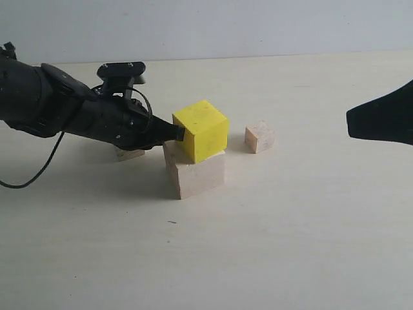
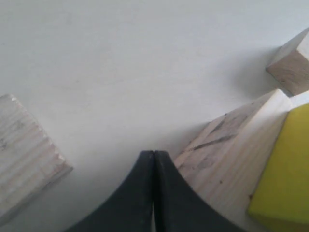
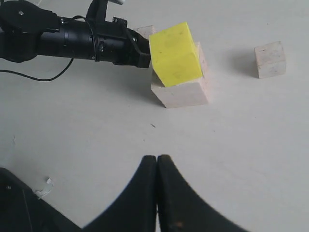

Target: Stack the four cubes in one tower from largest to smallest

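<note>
**Yellow cube sits askew on the pale base, left gripper's tip at its side**

We see the pale wood cube (image 1: 195,173) standing near the middle of the tabletop (image 1: 271,258), with the yellow cube (image 1: 201,129) on top of it. The yellow cube is twisted against its base: one upright corner points toward the near edge of the tabletop, and its body overhangs the base on the side toward the far edge. In the right wrist view it looks tipped as well, though we cannot tell whether it lies flat. Being cubes, none of them has a long axis to speak of.

The left gripper (image 1: 181,134) reaches in steeply downward from the left edge, its jaws pressed together and holding nothing, its tip touching the yellow cube's left face. The plywood cube (image 1: 131,154) lies on the tabletop under that arm, mostly hidden by it, apart from the base.

The small tan cube (image 1: 260,136) rests on the tabletop just right of the stack, a little nearer the far edge, not touching it.

The right gripper (image 3: 157,162) hangs by the right edge, well apart from every cube, its jaws pressed together on nothing
</note>
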`<state>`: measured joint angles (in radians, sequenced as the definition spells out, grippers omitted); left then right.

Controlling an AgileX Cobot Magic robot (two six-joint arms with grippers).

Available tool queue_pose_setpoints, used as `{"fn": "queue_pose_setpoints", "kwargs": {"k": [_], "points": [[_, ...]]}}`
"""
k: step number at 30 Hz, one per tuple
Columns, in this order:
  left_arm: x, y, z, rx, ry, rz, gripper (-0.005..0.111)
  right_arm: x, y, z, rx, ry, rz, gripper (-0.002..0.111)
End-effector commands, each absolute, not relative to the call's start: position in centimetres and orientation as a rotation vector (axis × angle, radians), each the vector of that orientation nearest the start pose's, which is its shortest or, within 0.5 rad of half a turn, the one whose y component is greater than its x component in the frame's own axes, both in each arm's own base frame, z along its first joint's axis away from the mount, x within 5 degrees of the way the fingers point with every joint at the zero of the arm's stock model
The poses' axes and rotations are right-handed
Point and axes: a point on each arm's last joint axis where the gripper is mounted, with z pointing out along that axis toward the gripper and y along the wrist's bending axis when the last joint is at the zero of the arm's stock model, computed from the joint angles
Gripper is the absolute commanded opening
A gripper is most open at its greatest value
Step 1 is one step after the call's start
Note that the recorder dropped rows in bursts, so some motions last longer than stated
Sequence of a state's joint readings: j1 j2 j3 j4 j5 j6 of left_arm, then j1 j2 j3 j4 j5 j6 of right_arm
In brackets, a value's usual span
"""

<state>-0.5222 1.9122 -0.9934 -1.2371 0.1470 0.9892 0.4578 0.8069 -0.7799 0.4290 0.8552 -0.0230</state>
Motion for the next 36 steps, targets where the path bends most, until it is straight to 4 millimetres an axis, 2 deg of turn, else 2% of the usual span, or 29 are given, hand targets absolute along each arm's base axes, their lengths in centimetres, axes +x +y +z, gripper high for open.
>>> {"fn": "queue_pose_setpoints", "kwargs": {"k": [1,4,10,15,18,21,24,28,32,36], "points": [[31.9,-19.9,13.8,0.411,2.459,-0.488,0.0,11.7,8.8,33.3,-0.391,2.357,0.72,0.0],[31.7,-19.7,14.5,0.404,2.437,-0.473,0.0,11.8,8.6,33.2,-0.394,2.353,0.675,0.0],[31.1,-17.8,17.2,0.352,2.36,-0.428,0.0,12.8,8.3,33.1,-0.387,2.317,0.576,0.0],[29.6,-17.2,18.2,0.373,2.364,-0.484,0.0,15.8,9.0,32.2,-0.319,2.297,0.506,0.0],[28.7,-17.2,18.0,0.376,2.399,-0.537,0.0,18.5,10.1,30.6,-0.278,2.307,0.495,0.0],[27.8,-17.0,17.5,0.347,2.435,-0.57,0.0,21.3,11.3,28.1,-0.257,2.348,0.467,0.0],[27.2,-16.7,17.2,0.332,2.451,-0.576,0.0,23.8,12.3,24.7,-0.24,2.425,0.432,0.0],[26.7,-16.4,17.3,0.328,2.453,-0.577,0.0,26.1,13.3,20.7,-0.185,2.489,0.415,0.0],[26.4,-16.5,17.5,0.338,2.457,-0.61,0.0,27.2,13.8,18.8,-0.189,2.484,0.403,0.0],[26.1,-16.6,18.5,0.357,2.431,-0.643,0.0,28.2,14.5,18.4,-0.209,2.498,0.428,0.0]]}}
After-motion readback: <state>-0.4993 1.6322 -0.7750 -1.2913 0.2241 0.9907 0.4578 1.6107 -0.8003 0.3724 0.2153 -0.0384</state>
